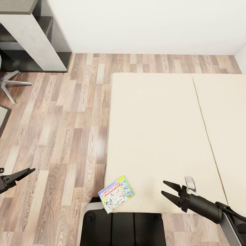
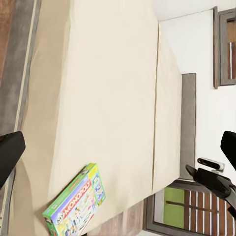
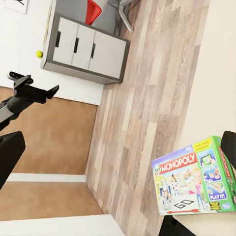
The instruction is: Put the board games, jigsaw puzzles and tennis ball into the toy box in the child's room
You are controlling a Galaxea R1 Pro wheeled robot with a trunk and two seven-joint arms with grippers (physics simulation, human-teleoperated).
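Head view: bed (image 1: 153, 136) fills centre-right, cream, thin seam running from 12 toward 5 o'clock. Its left edge and near edge are both clear, w/ wide open plank floor (image 1: 58, 136) to the 9 o'clock side.

Board game (image 1: 116, 194) lies flat at bed's near-left corner, abt 6 o'clock, tilted, one corner poking past the mattress edge over the robot's base (image 1: 123, 227). Lid reads "MONOPOLY" on a red banner; right wrist view also shows "GO" and "PLAY IT!" panels, green border.

Right gripper (image 1: 168, 191) hovers low over bed's near edge at 5 o'clock, jaws spread wide, nothing held, near the game but apart from it, w/ bare mattress between. Left gripper (image 1: 25, 172) at 9 o'clock over floor, well apart from bed; jaws look parted in left wrist view, empty.

Grey surface (image 1: 30, 34) w/ dark shelves at 11 o'clock by the wall; chair legs (image 1: 12, 83) just below it. Right wrist view: tennis ball (image 3: 39, 53) small, yellow-green, far off beside a grey drawer unit (image 3: 86, 49).
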